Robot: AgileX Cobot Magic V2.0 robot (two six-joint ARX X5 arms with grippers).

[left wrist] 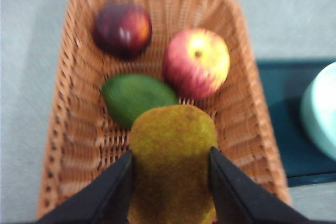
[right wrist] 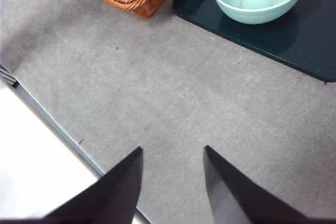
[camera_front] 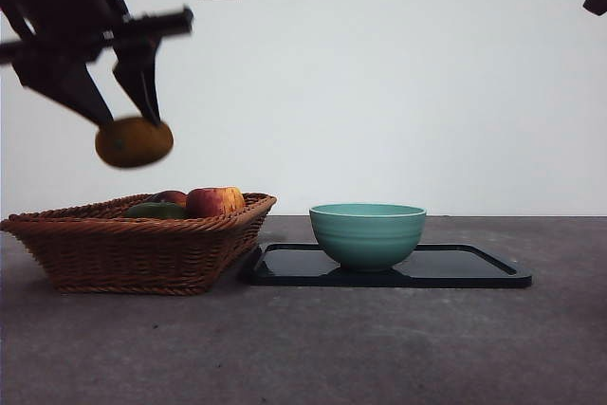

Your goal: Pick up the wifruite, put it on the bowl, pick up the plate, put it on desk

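Now, kiwi [camera_front: 134, 141]: gripped by left gripper [left wrist: 170, 182], hanging above basket [camera_front: 142, 248].
Bowl [camera_front: 367, 233]: stood empty on tray [camera_front: 474, 267], beside basket.
Basket fruit: apple [left wrist: 196, 63], plum [left wrist: 122, 29], avocado [left wrist: 137, 98].
Right gripper [right wrist: 172, 174]: jaws apart, holding nothing, over desk [right wrist: 173, 103].

Low front view (wrists overhead)

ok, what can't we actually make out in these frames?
- Kiwi: underside cut off by the left wrist view's bottom edge, sides covered by the left claw.
- Bowl: interior hidden by its own wall in front view; clipped in both wrist views.
- Basket fruit: mostly hidden behind the rim, front view.
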